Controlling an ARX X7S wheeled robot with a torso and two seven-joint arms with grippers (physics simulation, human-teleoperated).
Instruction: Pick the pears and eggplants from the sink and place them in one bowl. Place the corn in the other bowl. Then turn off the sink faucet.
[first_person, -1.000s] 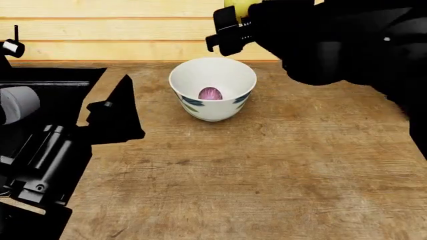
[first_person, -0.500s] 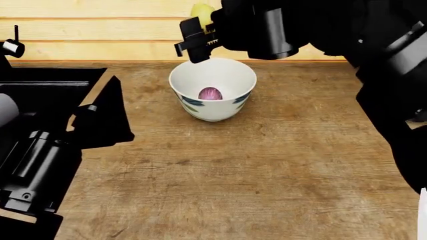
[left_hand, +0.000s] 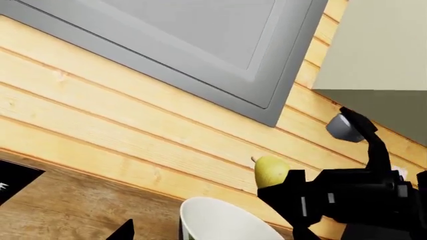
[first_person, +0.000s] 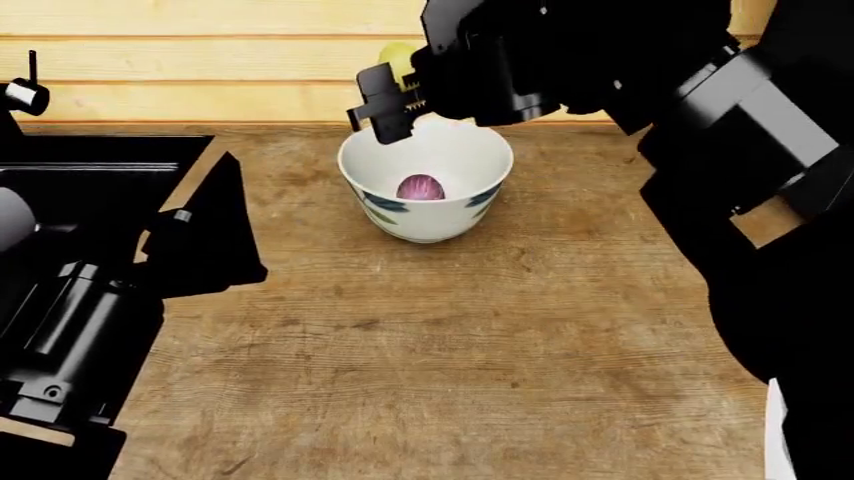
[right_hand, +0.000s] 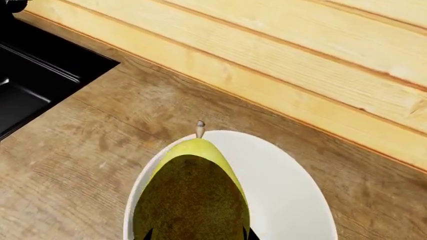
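The left gripper (first_person: 200, 215) idles over the counter's (first_person: 534, 340) sink-side edge; I cannot tell its jaws. Beyond, the bowl (first_person: 426, 180) holds the eggplant (first_person: 420, 187). The right gripper (first_person: 387, 95) grips the pear (right_hand: 193, 190) above the bowl's far rim; center it over the opening, then release low.

Open wooden counter (first_person: 467, 340) around the bowl (first_person: 427, 215) (its mouth under the right gripper (first_person: 387, 100)).

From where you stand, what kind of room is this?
Most likely a kitchen, rendered in simulation: a black sink set into a wooden countertop, a painted bowl holding an eggplant, and grey cabinets on the plank wall.
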